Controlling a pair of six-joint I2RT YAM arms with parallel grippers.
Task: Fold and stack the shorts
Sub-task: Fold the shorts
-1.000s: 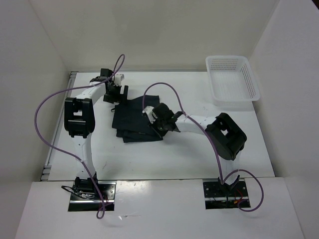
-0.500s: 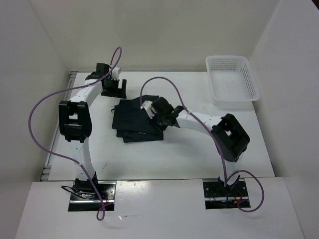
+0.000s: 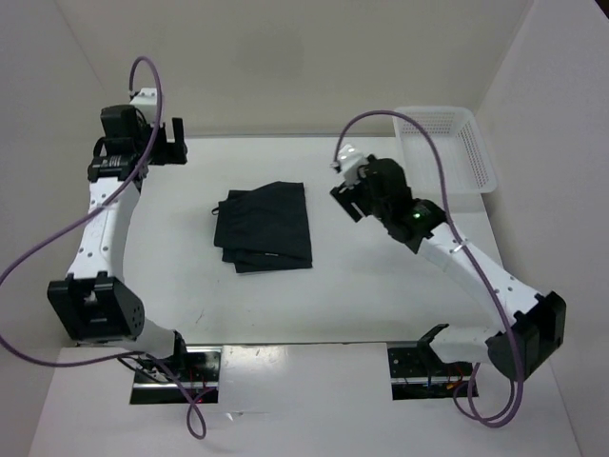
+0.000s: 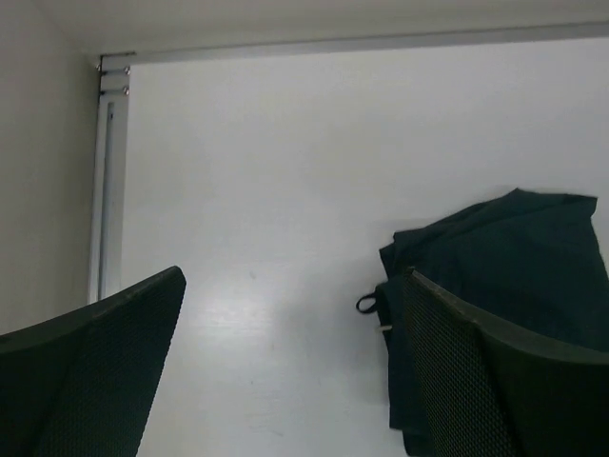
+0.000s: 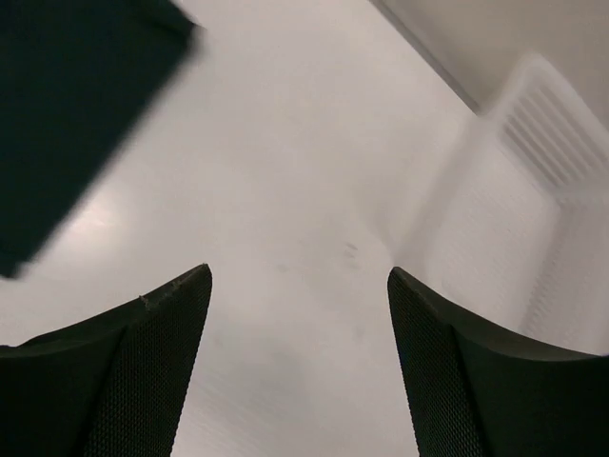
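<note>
The dark navy-black shorts (image 3: pixel 265 227) lie folded in a layered pile on the white table, left of centre, with nothing touching them. My left gripper (image 3: pixel 174 143) hangs raised at the back left, open and empty. In the left wrist view its fingers (image 4: pixel 105 362) stand wide apart, with the shorts (image 4: pixel 514 257) low on the right. My right gripper (image 3: pixel 348 202) hovers to the right of the pile, between it and the basket. In the blurred right wrist view the right gripper (image 5: pixel 300 271) is open over bare table, and the shorts (image 5: pixel 67 105) sit at the upper left.
A white mesh basket (image 3: pixel 483 152) stands at the back right corner, and it also shows blurred as the basket (image 5: pixel 533 190) in the right wrist view. White walls close in the back and sides. A metal rail (image 4: pixel 107 190) runs along the table's left edge.
Both arms have pulled away from the shorts. The left one rose to the back left; the right one swung right towards the basket and opened its jaws. The pile stayed in place.
</note>
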